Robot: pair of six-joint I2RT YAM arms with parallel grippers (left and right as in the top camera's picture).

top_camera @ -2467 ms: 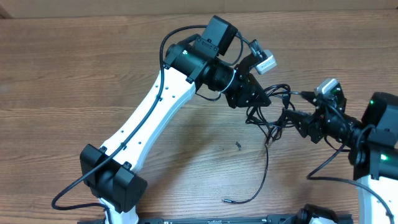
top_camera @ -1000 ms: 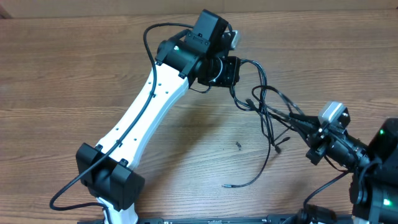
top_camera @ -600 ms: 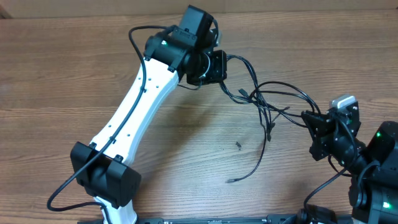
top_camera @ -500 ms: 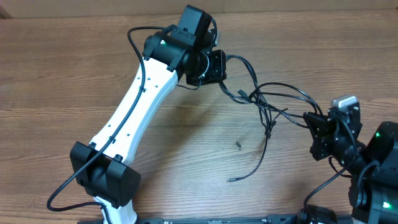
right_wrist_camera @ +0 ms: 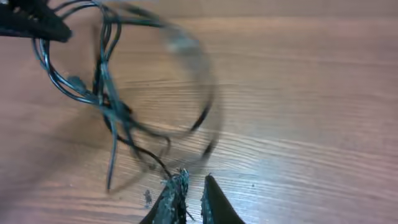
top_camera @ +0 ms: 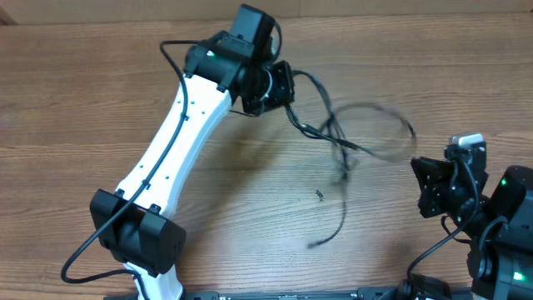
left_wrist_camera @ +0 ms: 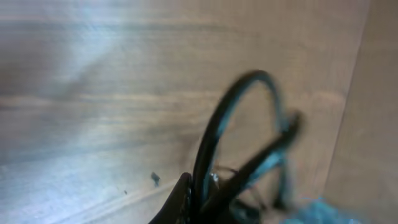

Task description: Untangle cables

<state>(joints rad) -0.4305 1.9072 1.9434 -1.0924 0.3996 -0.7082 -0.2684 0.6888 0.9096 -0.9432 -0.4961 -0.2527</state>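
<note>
The cables [top_camera: 337, 142] have just sprung from the right gripper [top_camera: 419, 185], now slightly parted and empty, and swing blurred beside the clenched left gripper [top_camera: 287, 85] holding them above the surface [top_camera: 83, 100], loosened but probably not yet separated.

Brown wood-grain tabletop [top_camera: 100, 92], grain running left to right, matte finish. One small dark fleck [top_camera: 319, 196] lies on bare wood mid-table. A loose tail of the thin black cables [top_camera: 343, 148] trails down near the fleck; surface contact blurred, uncertain.
</note>
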